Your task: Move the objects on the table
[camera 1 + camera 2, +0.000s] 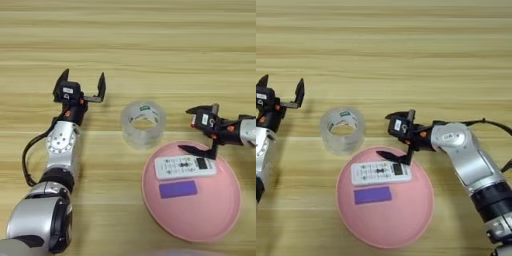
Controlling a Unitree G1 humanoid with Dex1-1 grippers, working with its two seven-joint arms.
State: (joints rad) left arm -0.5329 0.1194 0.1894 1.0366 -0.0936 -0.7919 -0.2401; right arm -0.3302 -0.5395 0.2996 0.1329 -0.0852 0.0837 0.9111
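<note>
A wide clear tape roll (143,124) stands on its end at the middle of the wooden table (150,45). Right of it and nearer lies a large pink round plate (200,215), holding a white remote (185,166) and a purple card (178,189). My right gripper (390,136) is open at the plate's far rim. Its lower finger hangs just above the remote's far edge, and nothing is between the fingers. My left gripper (82,82) stands open and empty, left of the tape roll and a little farther back. The white-and-red box is out of view.
My right arm (471,165) stretches in from the lower right, close beside the plate. My left arm (57,165) lies along the left side of the table, with a black cable looping beside it. Bare planks fill the far half.
</note>
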